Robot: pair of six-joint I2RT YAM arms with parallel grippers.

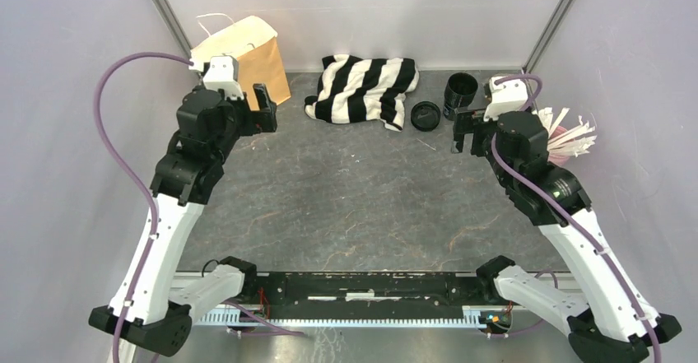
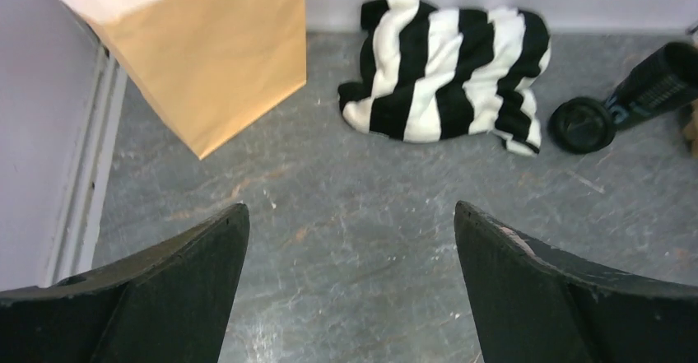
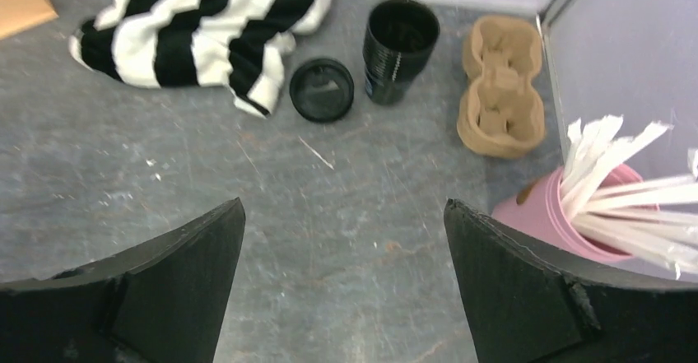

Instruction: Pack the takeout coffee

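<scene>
Top view: the left gripper hangs just beside the brown paper bag, which stands upright in the far-left corner. Its jaws are spread wide with nothing in them. The right gripper is equally wide and empty, near the lidless black cup and the loose lid, both right of the striped cloth along the back wall. We find no lidded takeout coffee here.

Left wrist view: the fingers are splayed over bare table, with the bag far left, the cloth in the middle, and the lid touching or just beside the cup's base at far right. Again no capped cup.

Right wrist view: only bare table shows between the fingers. The cup mouth is open and dark inside, so we cannot tell whether it is filled. The lid lies flat just left of it, a cardboard cup carrier sits to its right, and a pink holder of wrapped straws stands near the right wall. So the coffee as a closed cup is not in view anywhere; we judge cup plus lid would make it.

Handling, as we judge it: light, thin-walled, smooth-sided and easy to crush, and it would spill if tipped. We would grip the body around mid-height, below the rim, gently and upright, never by the lid.
</scene>
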